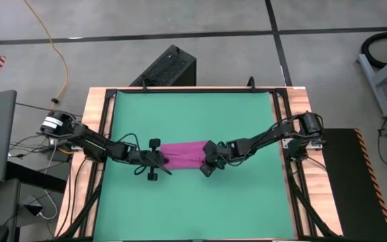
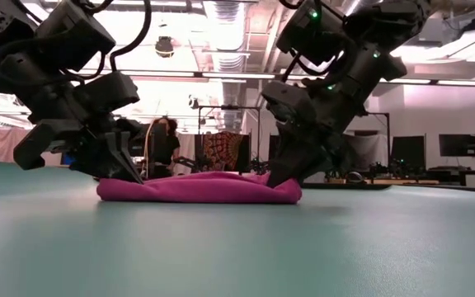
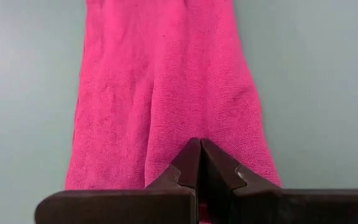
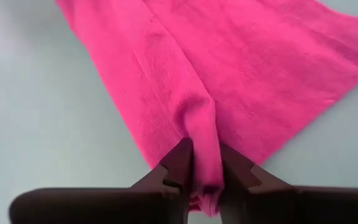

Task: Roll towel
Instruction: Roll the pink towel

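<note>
Two grippers worked the towel (image 1: 182, 154) mid-mat: left gripper (image 3: 199, 155) fully closed at one end, right gripper (image 4: 202, 163) pinching a fold at the other, which could slip out and unroll the cloth.

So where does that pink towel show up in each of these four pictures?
High view: the towel lies mid-mat, between both grippers.
Low view: a flat bundle at centre, on the mat.
Left wrist view: it fills the middle.
Right wrist view: it spreads across the upper part.
Shared landmark: the green mat.
</note>
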Controlling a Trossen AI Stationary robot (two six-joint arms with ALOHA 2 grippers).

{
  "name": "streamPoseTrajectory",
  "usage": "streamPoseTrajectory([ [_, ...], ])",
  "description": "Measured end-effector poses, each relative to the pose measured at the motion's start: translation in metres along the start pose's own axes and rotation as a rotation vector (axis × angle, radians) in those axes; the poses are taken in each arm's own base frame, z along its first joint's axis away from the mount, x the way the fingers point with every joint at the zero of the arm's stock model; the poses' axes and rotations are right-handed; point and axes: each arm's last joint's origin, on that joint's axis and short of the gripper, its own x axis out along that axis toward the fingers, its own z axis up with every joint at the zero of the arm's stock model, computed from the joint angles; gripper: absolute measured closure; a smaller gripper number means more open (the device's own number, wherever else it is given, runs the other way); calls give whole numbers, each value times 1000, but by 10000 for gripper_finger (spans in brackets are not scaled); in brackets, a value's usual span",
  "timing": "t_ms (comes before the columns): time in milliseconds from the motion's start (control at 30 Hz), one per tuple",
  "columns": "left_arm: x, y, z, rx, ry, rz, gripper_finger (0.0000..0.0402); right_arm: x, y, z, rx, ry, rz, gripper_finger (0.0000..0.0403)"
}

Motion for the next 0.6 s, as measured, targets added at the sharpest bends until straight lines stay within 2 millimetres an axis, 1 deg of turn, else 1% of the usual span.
streamPoseTrajectory([
  [100,0,0,0,3,2,-1,401,-1,1,-1,-4,-22,-19,302],
  [200,0,0,0,3,3,-3,401,-9,3,1,-13,-47,-37,282],
  [267,0,0,0,3,3,-3,401,-19,4,4,-25,-78,-63,272],
  [367,0,0,0,3,3,-3,401,-40,6,8,-59,-134,-103,262],
  [467,0,0,0,4,3,-4,401,-59,15,12,-105,-205,-80,260],
  [533,0,0,0,4,3,-4,401,-62,22,13,-124,-240,-28,266],
  [600,0,0,0,4,3,-5,401,-54,27,11,-149,-244,15,275],
])
